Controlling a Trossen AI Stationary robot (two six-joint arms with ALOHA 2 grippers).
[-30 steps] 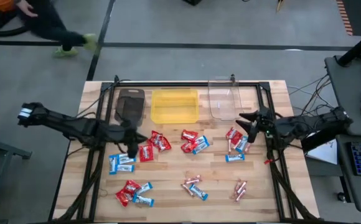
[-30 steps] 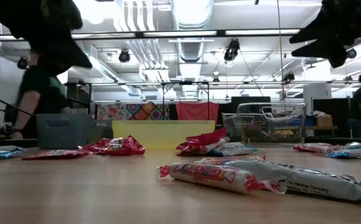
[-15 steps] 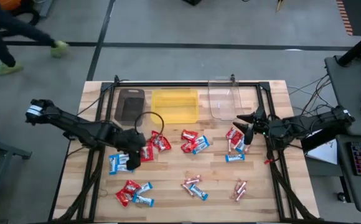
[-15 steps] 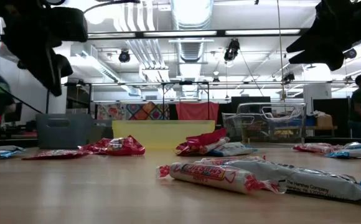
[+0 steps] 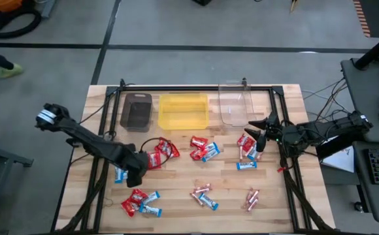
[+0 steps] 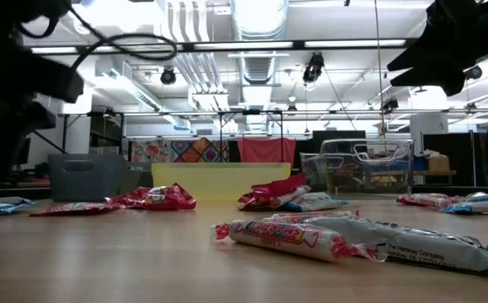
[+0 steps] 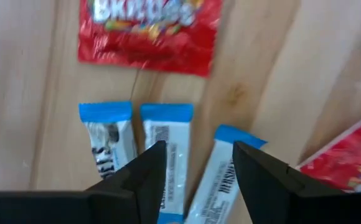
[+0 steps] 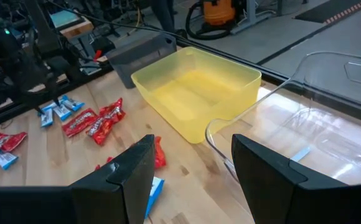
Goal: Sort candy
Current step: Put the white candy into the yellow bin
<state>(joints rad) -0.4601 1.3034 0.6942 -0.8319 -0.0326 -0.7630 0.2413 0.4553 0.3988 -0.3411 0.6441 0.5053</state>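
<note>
Hovering over three blue-and-white bars (image 7: 168, 155) that lie side by side on the wooden table (image 5: 176, 196), the left gripper (image 5: 137, 175) has its fingers spread, with nothing between them. In the left wrist view a red packet (image 7: 148, 28) lies just beyond those bars, and the middle bar shows in the gap between the two dark fingertips (image 7: 144, 171).

Taking the yellow bin (image 5: 183, 110) as the landmark, the left gripper sits well in front of it and toward the brown bin (image 5: 136, 111), which stands just beside the yellow bin on that side. A clear bin (image 5: 235, 106) stands on the yellow bin's other side. The right gripper (image 5: 263, 132) hangs in front of the clear bin, its fingers also spread and holding nothing, above a small cluster of red packets and bars (image 5: 248, 147).

The candy is scattered on the table in front of the yellow bin: red packets (image 5: 165, 150) and mixed pieces (image 5: 202, 149) nearest it, another red-and-blue group (image 5: 139, 202) farther out toward the table's near edge on the left arm's side, and slim pink sticks (image 5: 202, 192) and another pair (image 5: 251, 199) about as far out, to the right of that group. The yellow bin looks empty in the right wrist view (image 8: 199, 87).

In the low view, a pink-wrapped stick (image 6: 286, 236) lies closest to the camera.
</note>
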